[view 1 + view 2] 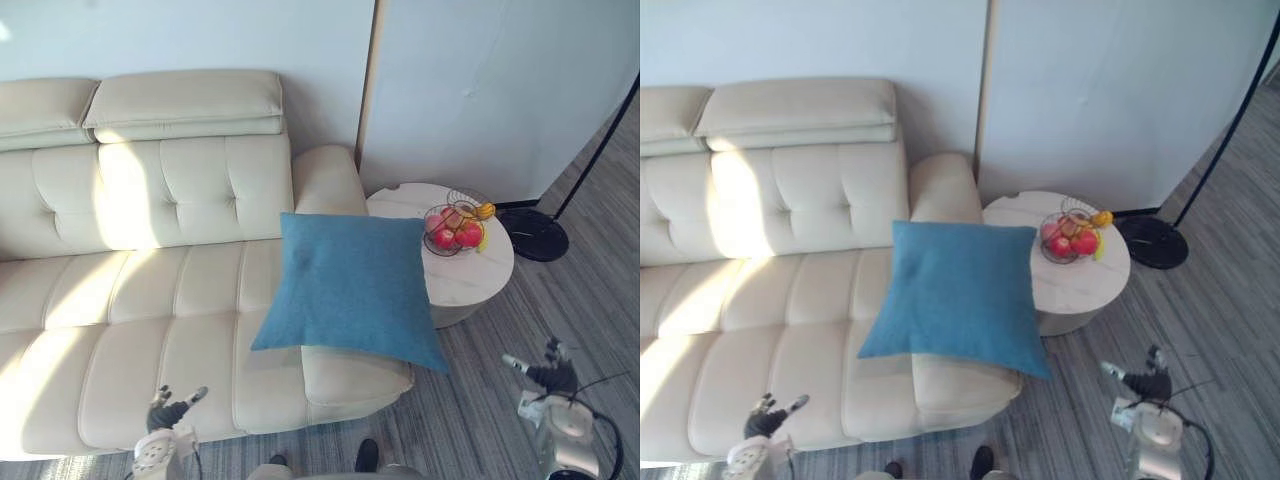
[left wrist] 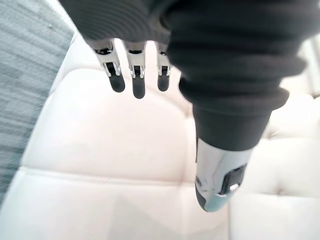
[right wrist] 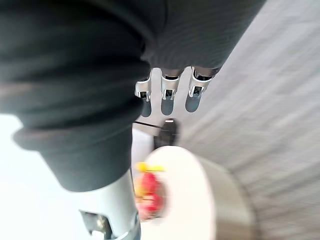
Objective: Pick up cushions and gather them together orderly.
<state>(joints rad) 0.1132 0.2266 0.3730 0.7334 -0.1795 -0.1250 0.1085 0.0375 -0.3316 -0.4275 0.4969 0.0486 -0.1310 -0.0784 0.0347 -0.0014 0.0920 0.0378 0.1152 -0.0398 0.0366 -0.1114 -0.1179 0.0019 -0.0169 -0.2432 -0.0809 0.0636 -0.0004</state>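
Blue cushion (image 1: 350, 290) on cream sofa (image 1: 130, 300) armrest, round table (image 1: 480, 275) beside

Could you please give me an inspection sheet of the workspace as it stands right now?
Surface: cream sofa, with sunlit patches on the seat and back.
Job's things: one blue cushion lying over the sofa's armrest end, its lower corner overhanging the floor; neither hand holds it.
Clutter: wire fruit basket with red and yellow fruit, on the round white side table.
Hands: left hand open by the sofa's front edge; right hand open over the floor near the table; both hold nothing.
Cables: thin black cables by the right hand.
Surroundings: grey striped floor, pale wall, black floor lamp base beside the table.
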